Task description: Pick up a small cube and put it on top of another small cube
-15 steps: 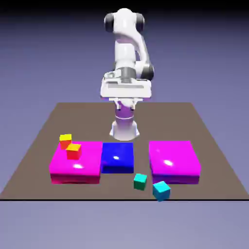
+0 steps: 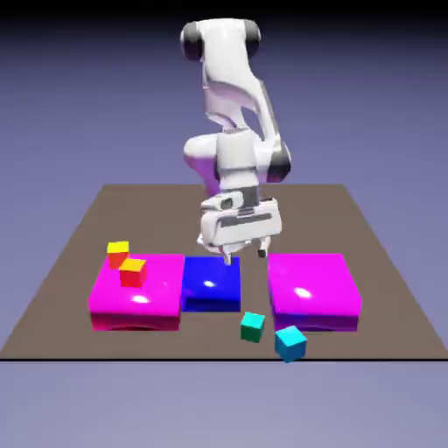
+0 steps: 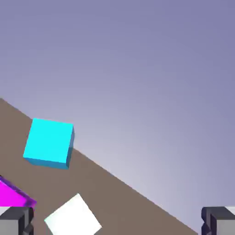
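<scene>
Brown table (image 2: 297, 219) | small cube (image 2: 252, 327): teal-green, glossy | lies on table toward the camera, below and apart from gripper (image 2: 245, 257) | gripper wide open, holding nothing

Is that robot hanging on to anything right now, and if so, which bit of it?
Nothing is held: the tool hovers open above the table, with nothing between its tips.

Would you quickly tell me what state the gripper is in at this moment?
Gripper: open, holding nothing, its fingertips wide apart.
</scene>
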{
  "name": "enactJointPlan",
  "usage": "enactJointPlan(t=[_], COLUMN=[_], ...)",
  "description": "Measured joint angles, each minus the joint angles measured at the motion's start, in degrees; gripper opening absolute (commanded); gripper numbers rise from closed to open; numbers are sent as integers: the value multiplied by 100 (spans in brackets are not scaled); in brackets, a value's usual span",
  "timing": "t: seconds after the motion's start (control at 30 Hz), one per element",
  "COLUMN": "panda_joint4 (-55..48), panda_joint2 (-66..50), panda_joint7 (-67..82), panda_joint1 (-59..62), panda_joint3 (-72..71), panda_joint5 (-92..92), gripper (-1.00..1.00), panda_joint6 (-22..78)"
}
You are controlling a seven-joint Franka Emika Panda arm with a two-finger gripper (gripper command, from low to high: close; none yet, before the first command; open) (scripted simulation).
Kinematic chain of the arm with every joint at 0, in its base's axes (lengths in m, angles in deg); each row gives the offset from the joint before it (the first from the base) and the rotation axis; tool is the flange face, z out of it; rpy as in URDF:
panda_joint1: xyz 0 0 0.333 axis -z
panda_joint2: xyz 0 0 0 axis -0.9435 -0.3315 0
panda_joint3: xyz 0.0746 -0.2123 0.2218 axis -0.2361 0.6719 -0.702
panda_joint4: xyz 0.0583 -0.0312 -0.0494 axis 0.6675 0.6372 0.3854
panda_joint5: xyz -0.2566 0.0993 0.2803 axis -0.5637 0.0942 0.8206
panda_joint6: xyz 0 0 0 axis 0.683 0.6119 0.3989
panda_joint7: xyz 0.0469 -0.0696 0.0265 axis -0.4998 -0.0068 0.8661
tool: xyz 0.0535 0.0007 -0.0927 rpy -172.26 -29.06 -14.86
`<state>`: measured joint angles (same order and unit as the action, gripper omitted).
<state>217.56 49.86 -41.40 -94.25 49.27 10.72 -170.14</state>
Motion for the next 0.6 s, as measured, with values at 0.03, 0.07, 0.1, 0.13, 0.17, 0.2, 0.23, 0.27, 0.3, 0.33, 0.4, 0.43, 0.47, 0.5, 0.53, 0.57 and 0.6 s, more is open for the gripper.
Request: enactJointPlan(t=[0.03,0.07,0.1,0.13,0.17,0.2,0.23,0.27,0.3,0.33,0.4,0.43,0.47,0.5,0.53,0.57,0.6], panda_joint4=[-69,-137,-206,-275,-343,-412,-481,-549,-618,-687,-820,-820,-872,-924,-976,-1028,-1080], panda_joint2=[-174,-348,-522,-697,-871,-1045,-1219,-1393,-1567,-1741,-2078,-2078,-2285,-2493,-2700,-2908,-3115], panda_joint7=[249,498,748,997,1246,1495,1744,1993,2243,2492,2974,2975,3105,3236,3367,3497,3628], panda_joint1=[-146,-292,-434,-566,-703,-837,-973,-1113,-1254,-1395,-1667,-1667,-1508,-1349,-1189,-1030,-870], panda_joint3=[102,204,305,407,509,611,713,815,917,1019,1216,1216,1021,826,630,435,239], panda_joint5=[55,109,164,219,273,328,382,437,492,546,652,652,828,1003,1179,1355,1531], gripper=[0,0,0,0,0,0,0,0,0,0,0,0,0,0,0,0,0], panda_joint6=[69,138,207,276,346,415,484,553,622,691,825,825,671,516,361,206,51])
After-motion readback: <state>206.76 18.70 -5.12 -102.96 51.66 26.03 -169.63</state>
